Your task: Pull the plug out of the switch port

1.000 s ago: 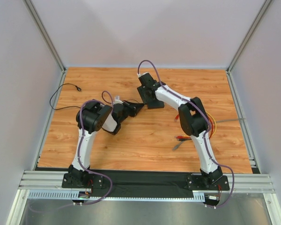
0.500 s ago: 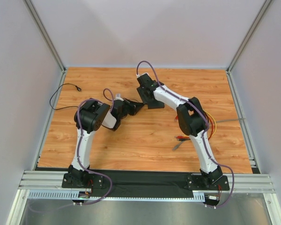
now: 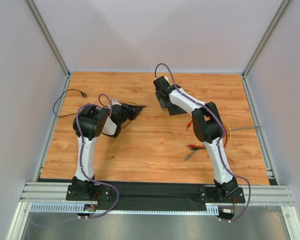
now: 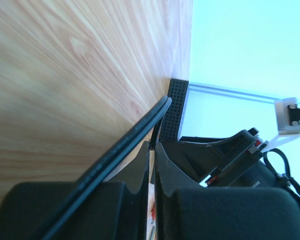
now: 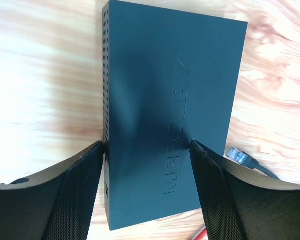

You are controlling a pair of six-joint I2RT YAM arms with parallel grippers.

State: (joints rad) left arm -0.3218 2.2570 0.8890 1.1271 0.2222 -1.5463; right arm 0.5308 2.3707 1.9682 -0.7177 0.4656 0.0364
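**A:** What is seen from above?

**B:** The switch (image 3: 177,110) is seen lying flat on the table (image 3: 150,150), far and right of the middle. The right gripper (image 3: 166,103) is held over it. The left gripper (image 3: 137,107) is held low to the switch's left, pointed towards it but apart from it. A black cable (image 3: 65,106) is laid along the far left of the table. Red leads (image 3: 195,146) are bunched near the right arm.

**A:** And from the left wrist?

**B:** The fingers (image 4: 130,170) are seen pressed almost together, with only a slit left between them. A thin dark strip (image 4: 125,145), much like a cable, is run slantwise across one finger up to the tips. Whether it is pinched cannot be told. The perforated side of the switch (image 4: 176,112) is seen beyond the tips, clear of them.

**A:** And from the right wrist?

**B:** The fingers (image 5: 80,185) are seen spread wide over the switch (image 5: 165,75). One is lined up with its perforated side and the other is set across its lettered top face. Whether the top is touched cannot be told. A clear plug (image 5: 238,157) on a grey lead is seen loose on the wood, just beside the switch.
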